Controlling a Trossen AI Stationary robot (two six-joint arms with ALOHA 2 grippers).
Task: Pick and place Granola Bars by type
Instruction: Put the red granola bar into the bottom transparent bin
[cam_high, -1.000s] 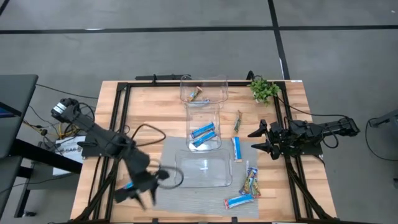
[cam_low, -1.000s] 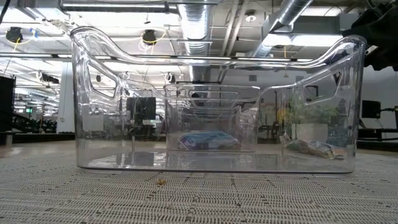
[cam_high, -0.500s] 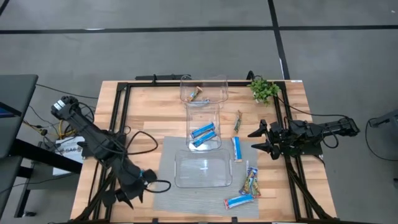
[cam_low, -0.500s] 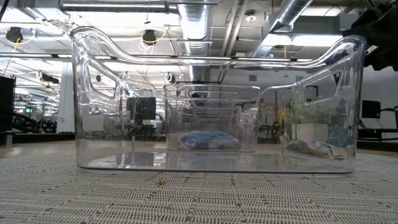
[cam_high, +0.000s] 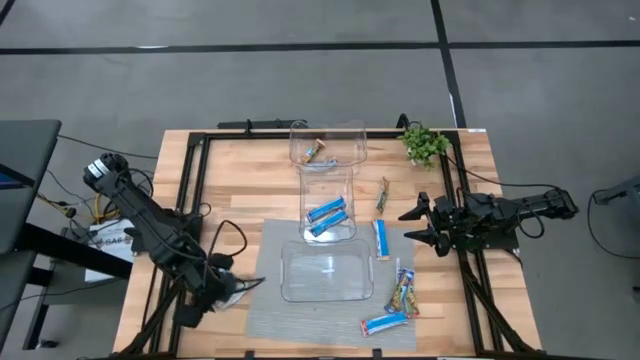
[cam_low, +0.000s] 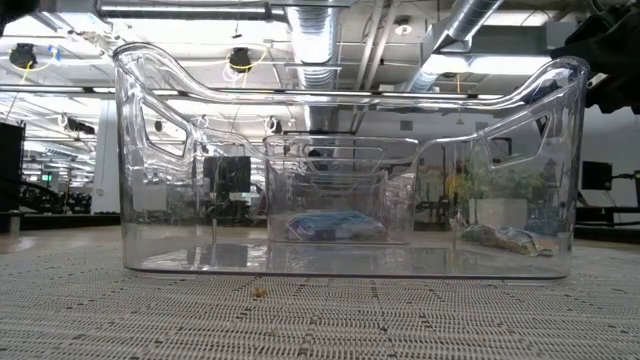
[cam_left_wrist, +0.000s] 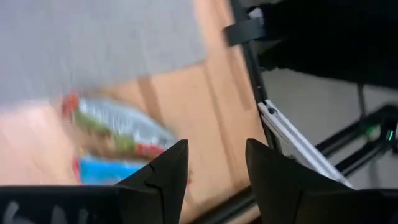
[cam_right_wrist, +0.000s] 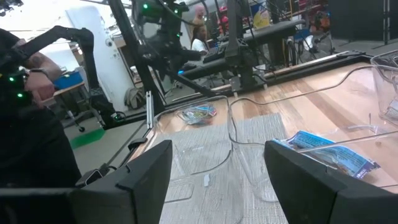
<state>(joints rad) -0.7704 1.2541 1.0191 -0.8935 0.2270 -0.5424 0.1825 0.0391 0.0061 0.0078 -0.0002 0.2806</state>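
Note:
Granola bars lie loose on the table's right: a blue one (cam_high: 381, 238), multicoloured ones (cam_high: 403, 290), another blue one (cam_high: 385, 323) and a slim dark-green one (cam_high: 382, 195). Blue bars (cam_high: 327, 215) lie in the middle clear bin, and a multicoloured bar (cam_high: 315, 150) in the far bin. At the near left, my left gripper (cam_high: 205, 300) hangs open, pointing steeply down. Just beside its fingers (cam_left_wrist: 214, 152) lie a multicoloured bar (cam_left_wrist: 115, 127) and a blue bar (cam_left_wrist: 102, 169) on the wood. My right gripper (cam_high: 408, 226) waits open at the right edge.
Three clear bins stand in a row down the table's middle, the nearest one (cam_high: 327, 272) on a grey mat (cam_high: 260, 310). A small green plant (cam_high: 425, 143) sits at the far right corner. A black frame rail (cam_high: 195, 190) runs along the left side, and a cable loops near my left gripper.
My left gripper has drawn back toward the table's left edge and sunk lower. It has rolled about its wrist and tipped to point steeply down. Its cable loop has followed it.

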